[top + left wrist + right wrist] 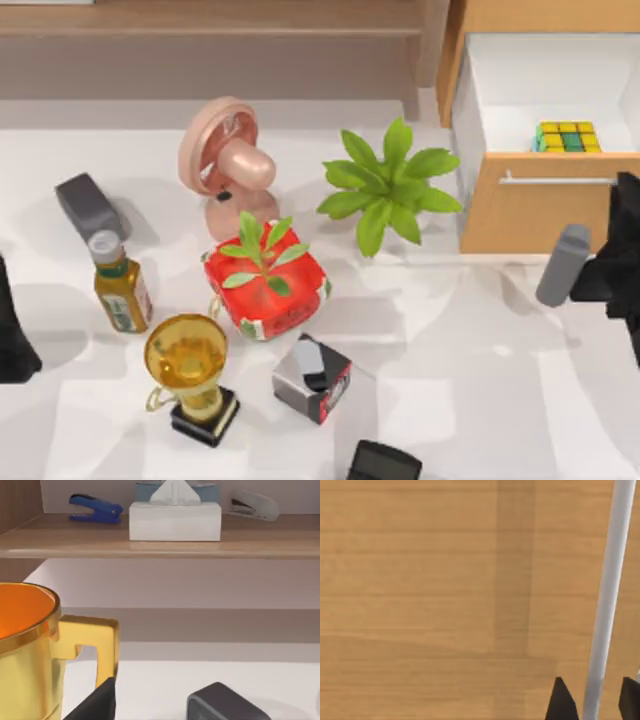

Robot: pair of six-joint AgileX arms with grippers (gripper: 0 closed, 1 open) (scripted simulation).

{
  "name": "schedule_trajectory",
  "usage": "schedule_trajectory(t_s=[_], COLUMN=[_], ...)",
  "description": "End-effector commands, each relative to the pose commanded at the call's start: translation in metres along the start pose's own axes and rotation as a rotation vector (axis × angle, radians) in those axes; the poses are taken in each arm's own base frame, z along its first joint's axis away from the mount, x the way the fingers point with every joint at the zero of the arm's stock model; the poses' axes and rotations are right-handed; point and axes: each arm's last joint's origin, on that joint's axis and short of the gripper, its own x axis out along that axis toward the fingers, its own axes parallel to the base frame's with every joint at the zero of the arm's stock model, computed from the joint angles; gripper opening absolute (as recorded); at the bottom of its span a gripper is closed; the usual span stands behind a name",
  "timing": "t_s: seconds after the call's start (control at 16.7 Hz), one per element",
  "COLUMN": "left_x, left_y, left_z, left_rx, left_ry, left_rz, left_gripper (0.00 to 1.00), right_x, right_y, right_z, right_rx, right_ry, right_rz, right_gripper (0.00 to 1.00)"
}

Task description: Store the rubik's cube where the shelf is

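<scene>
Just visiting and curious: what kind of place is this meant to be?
Probably a rendered home or office desk. A tissue box and stapler sit on the shelf, a fan on the table, and the rubik's cube in an open drawer.

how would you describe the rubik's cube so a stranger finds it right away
Look to the table's right side, at the light wooden cabinet with a silver bar handle. Its drawer is pulled open, and the rubik's cube sits inside against the front panel. Nothing else there has yellow and green squares in a grid.
</scene>
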Motion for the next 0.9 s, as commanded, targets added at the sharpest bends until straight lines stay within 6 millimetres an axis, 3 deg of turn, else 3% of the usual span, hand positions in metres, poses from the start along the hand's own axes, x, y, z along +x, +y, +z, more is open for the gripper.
schedule_trajectory(t_s=[0.36, 0.9], left_x=[0.0000, 0.0000], left_y=[0.0000, 0.0000], left_z=[0.0000, 0.0000], left_rx=[0.000, 0.000], left_ry=[0.000, 0.000], left_rz=[0.000, 0.000], left_gripper=[1.00, 1.00], right_x=[0.0000, 0.0005], right_y=[0.0000, -0.0002], right_z=[0.0000, 0.0000], right_rx=[0.000, 0.001], right_ry=[0.000, 0.000], right_rz=[0.000, -0.001], right_gripper=[0.98, 1.00])
